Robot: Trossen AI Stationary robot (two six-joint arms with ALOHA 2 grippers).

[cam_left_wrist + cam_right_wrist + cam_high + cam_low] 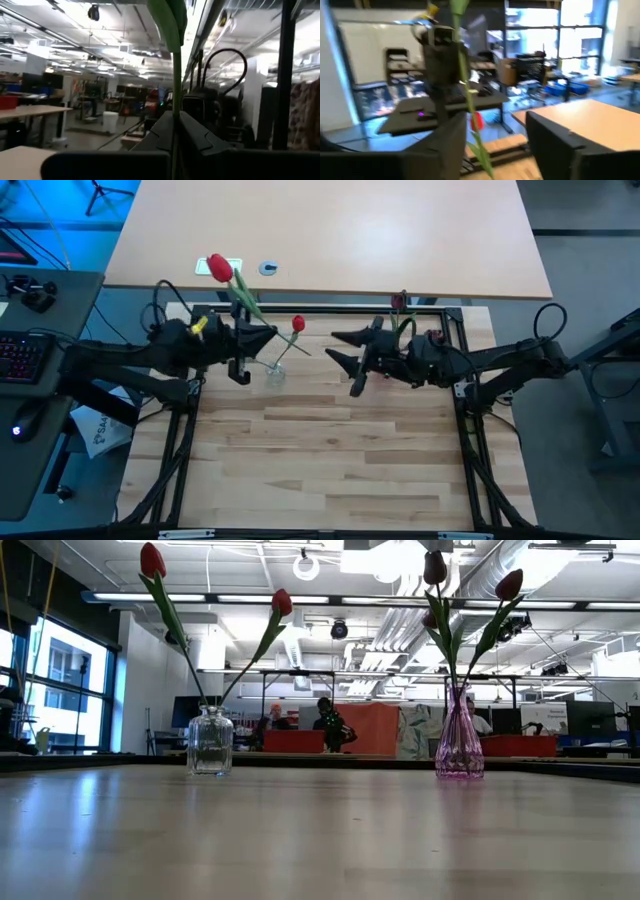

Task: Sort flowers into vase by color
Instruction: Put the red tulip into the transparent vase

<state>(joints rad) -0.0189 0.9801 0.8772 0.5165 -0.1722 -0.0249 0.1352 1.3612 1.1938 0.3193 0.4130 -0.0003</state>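
Left gripper (268, 340): pinched tight on a green stem (176, 90) above the clear vase (210, 742).
Right gripper (338, 350): fingers spread, nothing between them, just beside the left one.
Clear vase: holds two red tulips (152, 560).
Pink vase (460, 740): holds maroon tulips (509, 584).
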